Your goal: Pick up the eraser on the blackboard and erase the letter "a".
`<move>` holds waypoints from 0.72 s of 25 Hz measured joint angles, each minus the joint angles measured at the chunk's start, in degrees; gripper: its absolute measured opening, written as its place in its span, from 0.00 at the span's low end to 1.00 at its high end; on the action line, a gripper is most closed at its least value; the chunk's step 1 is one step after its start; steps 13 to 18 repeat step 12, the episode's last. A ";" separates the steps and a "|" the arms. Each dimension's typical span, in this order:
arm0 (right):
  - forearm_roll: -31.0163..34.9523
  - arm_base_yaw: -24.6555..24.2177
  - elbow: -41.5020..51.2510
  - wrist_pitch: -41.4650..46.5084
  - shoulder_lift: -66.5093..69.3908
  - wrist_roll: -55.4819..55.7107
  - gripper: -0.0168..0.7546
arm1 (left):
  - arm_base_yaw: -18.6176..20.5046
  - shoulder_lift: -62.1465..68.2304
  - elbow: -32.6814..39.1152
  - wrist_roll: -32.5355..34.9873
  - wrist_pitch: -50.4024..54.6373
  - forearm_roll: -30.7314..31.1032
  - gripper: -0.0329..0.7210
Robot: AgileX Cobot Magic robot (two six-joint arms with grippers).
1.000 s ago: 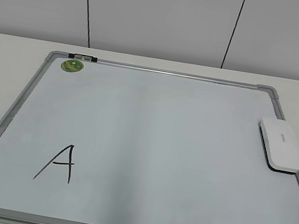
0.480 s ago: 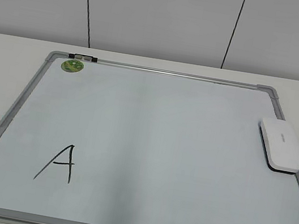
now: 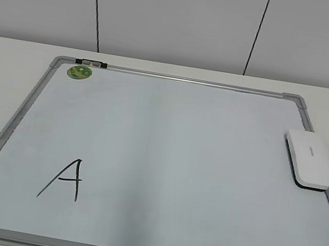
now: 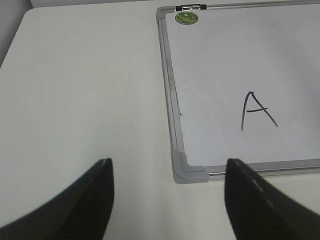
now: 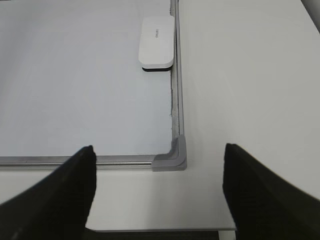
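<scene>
while eraser [image 3: 309, 158] lies on blackboard [image 3: 164, 161], both claws spread, gripping nothing.

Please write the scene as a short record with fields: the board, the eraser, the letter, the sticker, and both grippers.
board: blackboard, white surface, grey frame, lies flat on table
eraser: eraser, white, lies at board's right edge, untouched
writing: letter "a", black capital shape, near-left part of board, not erased
sticker: green sticker, far-left corner of board
left gripper: left gripper, open, above table near board's near-left corner, holds nothing
right gripper: right gripper, open, near board's near-right corner, holds nothing
</scene>
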 joint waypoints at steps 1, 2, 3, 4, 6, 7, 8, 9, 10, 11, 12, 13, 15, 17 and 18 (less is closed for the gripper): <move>0.00 0.00 0.00 0.00 0.00 0.34 0.78 | 0.00 0.00 0.00 0.00 0.00 0.00 0.73; 0.00 0.00 0.00 0.00 0.00 0.00 0.78 | 0.00 0.00 0.00 0.00 0.00 0.00 0.73; 0.00 0.00 0.00 0.00 0.00 0.34 0.78 | 0.00 0.00 0.00 0.00 0.00 0.00 0.73; 0.00 0.00 0.00 0.00 0.00 0.34 0.78 | 0.00 0.00 0.00 0.00 0.00 0.00 0.73; 0.00 0.00 0.00 0.00 0.00 0.00 0.78 | 0.00 0.00 0.00 0.00 0.00 0.00 0.73; 0.00 0.00 0.00 0.00 0.00 0.00 0.78 | 0.00 0.00 0.00 0.00 0.00 0.00 0.73; 0.00 0.00 0.00 0.00 0.00 0.00 0.78 | 0.00 0.00 0.00 0.00 0.00 0.00 0.73; 0.00 0.00 0.00 0.00 0.00 0.00 0.78 | 0.00 0.00 0.00 0.00 0.00 0.00 0.73; 0.00 0.00 0.00 0.00 0.00 0.34 0.78 | 0.00 0.00 0.00 0.00 0.00 0.00 0.73; 0.00 0.00 0.00 0.00 0.00 0.34 0.78 | 0.00 0.00 0.00 0.00 0.00 0.00 0.73; 0.00 0.00 0.00 0.00 0.00 0.34 0.78 | 0.00 0.00 0.00 0.00 0.00 0.00 0.73; 0.00 0.00 0.00 0.00 0.00 0.34 0.78 | 0.00 0.00 0.00 0.00 0.00 0.00 0.73; 0.00 0.00 0.00 0.00 0.00 0.34 0.78 | 0.00 0.00 0.00 0.00 0.00 0.00 0.73; 0.00 0.00 0.00 0.00 0.00 0.34 0.78 | 0.00 0.00 0.00 0.00 0.00 0.00 0.73; 0.00 0.00 0.00 0.00 0.00 0.34 0.78 | 0.00 0.00 0.00 0.00 0.00 0.00 0.73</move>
